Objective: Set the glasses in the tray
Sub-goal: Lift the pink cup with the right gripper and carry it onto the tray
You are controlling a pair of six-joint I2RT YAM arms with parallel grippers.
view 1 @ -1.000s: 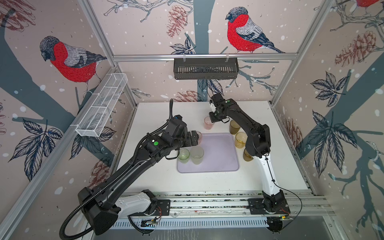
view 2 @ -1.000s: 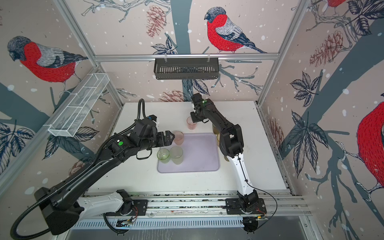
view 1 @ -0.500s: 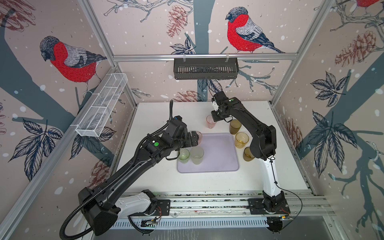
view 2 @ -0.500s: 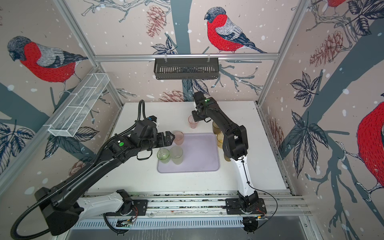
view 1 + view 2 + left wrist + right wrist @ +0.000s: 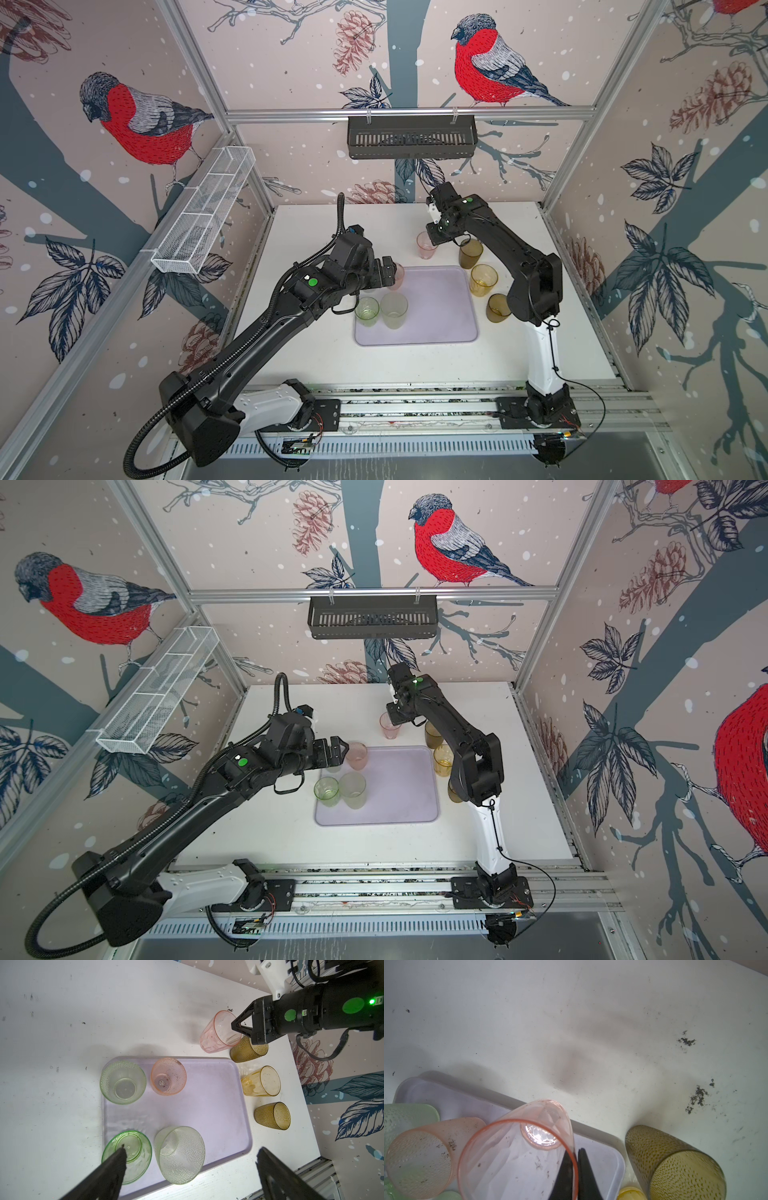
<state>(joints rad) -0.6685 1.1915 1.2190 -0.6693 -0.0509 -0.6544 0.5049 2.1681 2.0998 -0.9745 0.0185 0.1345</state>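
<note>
The lavender tray (image 5: 432, 316) lies mid-table. In the left wrist view three pale green glasses (image 5: 123, 1082) and a dimpled pink glass (image 5: 168, 1076) stand on the tray's (image 5: 207, 1101) left part. My left gripper (image 5: 388, 272) hovers open over them, holding nothing. Just behind the tray's back edge, my right gripper (image 5: 436, 239) is shut on the rim of a smooth pink glass (image 5: 427, 246), which hangs tilted; one finger is inside it (image 5: 517, 1157). Two amber-brown glasses (image 5: 471, 253) (image 5: 497, 307) and a yellow-amber glass (image 5: 483, 279) stand on the table right of the tray.
A black slotted basket (image 5: 409, 137) hangs on the back wall and a white wire basket (image 5: 203, 216) on the left wall. The right arm's elbow (image 5: 536, 286) hangs over the glasses beside the tray. Dark crumbs (image 5: 697, 1097) dot the white table.
The right gripper has carried the smooth pink glass a little to the right, and that arm's elbow has swung right. The left arm has stayed put.
</note>
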